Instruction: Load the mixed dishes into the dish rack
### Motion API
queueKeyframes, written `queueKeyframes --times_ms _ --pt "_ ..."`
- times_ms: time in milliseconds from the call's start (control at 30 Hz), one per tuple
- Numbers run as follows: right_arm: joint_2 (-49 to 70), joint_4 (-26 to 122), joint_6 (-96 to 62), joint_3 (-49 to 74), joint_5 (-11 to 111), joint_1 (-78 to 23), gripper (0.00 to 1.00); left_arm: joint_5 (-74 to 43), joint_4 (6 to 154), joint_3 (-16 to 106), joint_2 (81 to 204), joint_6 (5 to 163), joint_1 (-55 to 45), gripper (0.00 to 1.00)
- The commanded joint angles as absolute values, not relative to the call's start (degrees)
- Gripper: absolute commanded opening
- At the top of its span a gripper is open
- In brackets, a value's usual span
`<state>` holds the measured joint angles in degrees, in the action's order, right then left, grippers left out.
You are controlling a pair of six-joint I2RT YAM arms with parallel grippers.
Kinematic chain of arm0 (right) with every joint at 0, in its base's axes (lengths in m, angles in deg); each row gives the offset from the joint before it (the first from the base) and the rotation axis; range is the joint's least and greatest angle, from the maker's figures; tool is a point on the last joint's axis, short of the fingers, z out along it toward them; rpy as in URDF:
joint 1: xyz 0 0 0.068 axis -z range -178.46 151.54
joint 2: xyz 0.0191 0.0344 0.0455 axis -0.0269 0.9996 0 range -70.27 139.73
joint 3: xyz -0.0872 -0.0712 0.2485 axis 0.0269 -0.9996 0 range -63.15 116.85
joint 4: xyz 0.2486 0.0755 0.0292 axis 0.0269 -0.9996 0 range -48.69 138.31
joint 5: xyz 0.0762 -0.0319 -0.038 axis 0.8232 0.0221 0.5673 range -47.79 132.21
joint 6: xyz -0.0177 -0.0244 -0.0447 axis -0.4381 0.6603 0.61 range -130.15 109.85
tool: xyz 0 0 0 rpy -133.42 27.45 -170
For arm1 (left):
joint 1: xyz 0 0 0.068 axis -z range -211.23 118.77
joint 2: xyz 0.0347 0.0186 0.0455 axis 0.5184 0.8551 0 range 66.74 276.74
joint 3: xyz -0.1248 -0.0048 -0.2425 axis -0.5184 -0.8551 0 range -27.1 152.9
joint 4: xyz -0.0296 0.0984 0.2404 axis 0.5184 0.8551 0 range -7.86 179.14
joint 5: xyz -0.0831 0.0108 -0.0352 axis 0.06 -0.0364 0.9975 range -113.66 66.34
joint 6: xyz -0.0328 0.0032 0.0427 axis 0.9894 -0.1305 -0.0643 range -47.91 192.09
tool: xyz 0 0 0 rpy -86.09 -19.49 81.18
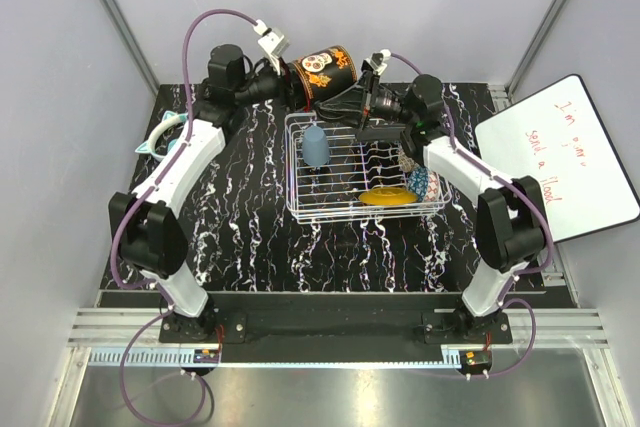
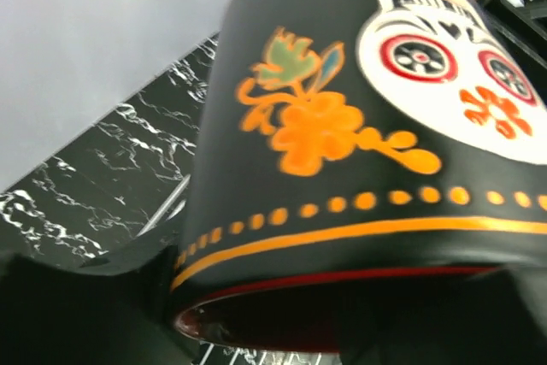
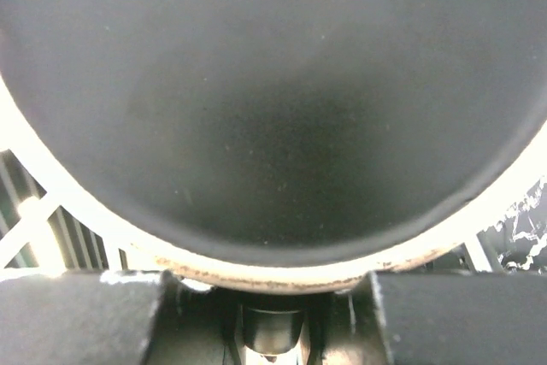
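The dark mug (image 1: 328,69), black with an orange flower and skull print and red inside, lies on its side in the air over the far edge of the dish rack (image 1: 300,209). My left gripper (image 1: 290,75) is partly open at its rim; the mug fills the left wrist view (image 2: 342,126). My right gripper (image 1: 362,97) is nearly closed right at the mug's base, whose dark bottom with its pale ring fills the right wrist view (image 3: 273,83). The light blue cup (image 1: 316,145) and the mustard-yellow plate (image 1: 387,196) are in the rack. The black square plate is in the rack.
A teal patterned dish (image 1: 425,184) stands at the rack's right end. A pale blue ringed object (image 1: 162,137) lies by the left arm at the table's left edge. A whiteboard (image 1: 560,157) leans at the right. Rack wires show under the mug (image 3: 26,228).
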<state>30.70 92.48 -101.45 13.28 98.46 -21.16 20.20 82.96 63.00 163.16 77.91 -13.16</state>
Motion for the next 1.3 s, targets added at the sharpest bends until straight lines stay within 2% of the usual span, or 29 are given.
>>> queueKeyframes --times_ms 0,67,100,167,300,467,733,1033,1267 --pt "24.39 95.08 -89.95 16.4 92.57 -23.51 0.0 37.42 95.4 62.28 163.94 75.09 -5.38 0.66" --pt "23.95 93.76 -87.95 16.3 93.09 -23.51 0.0 39.79 98.64 62.98 164.03 73.85 -5.91 0.75" --pt "23.43 91.49 -86.89 16.48 93.18 -23.51 0.0 40.06 99.97 63.25 163.94 72.45 -6.52 0.88" --pt "22.9 88.5 -83.03 17.36 93.53 -23.51 0.0 41.81 105.21 64.39 163.77 70.27 -7.4 0.99" --pt "22.1 84.26 -79.93 17.89 93.71 -23.51 0.0 43.92 114.56 64.75 160.36 61.04 -9.51 0.99" --pt "23.15 87.06 -81.07 17.54 93.97 -23.33 0.0 44.72 123.87 63.33 155.95 51.55 -9.52 0.99" --pt "24.39 87.07 -81.16 20.35 94.68 -22.1 0.0 38.58 149.16 63.34 155.15 27.2 -9.6 0.99" --pt "23.86 86.2 -79.68 20.35 95.64 -21.05 0.0 34.61 152.98 60.26 154.71 19.62 -13.38 0.99" --pt "21.32 72.93 -69.66 23.51 96.44 -20.34 0.0 35.31 153.59 63.94 156.64 18.48 -21.37 0.99"
